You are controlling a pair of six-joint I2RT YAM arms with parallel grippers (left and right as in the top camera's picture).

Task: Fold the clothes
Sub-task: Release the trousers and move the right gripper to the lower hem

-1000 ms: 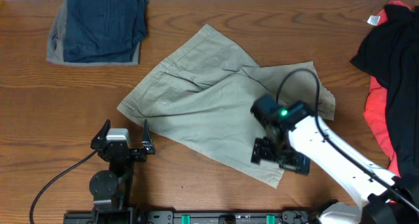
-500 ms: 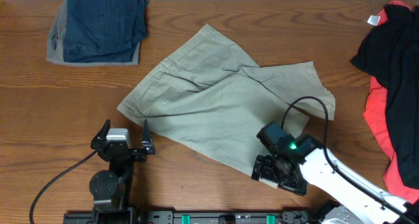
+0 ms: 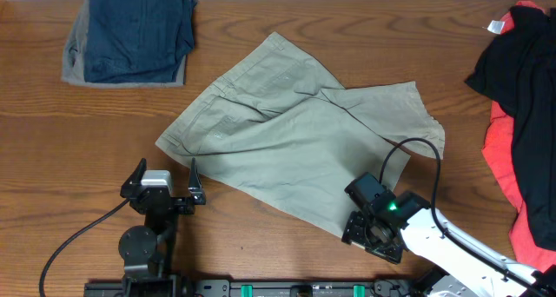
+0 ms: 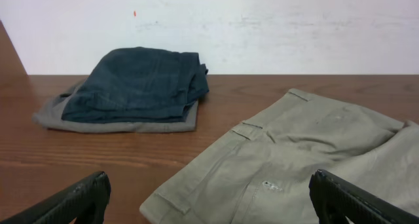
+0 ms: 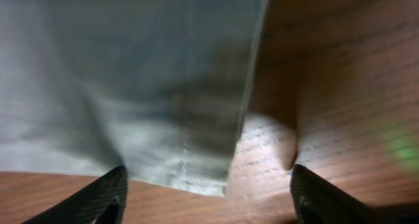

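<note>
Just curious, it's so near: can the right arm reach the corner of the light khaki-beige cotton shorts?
Probably yes: its open end effector sits right at the hem corner of the shorts, fingers either side, nothing lying between.

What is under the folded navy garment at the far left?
A grey folded garment, on the table. Only its left and near edges show beside the navy garment; the rest is covered.

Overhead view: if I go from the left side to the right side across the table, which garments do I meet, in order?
The folded navy and grey garments → the khaki shorts → the black and coral-red garments.
</note>
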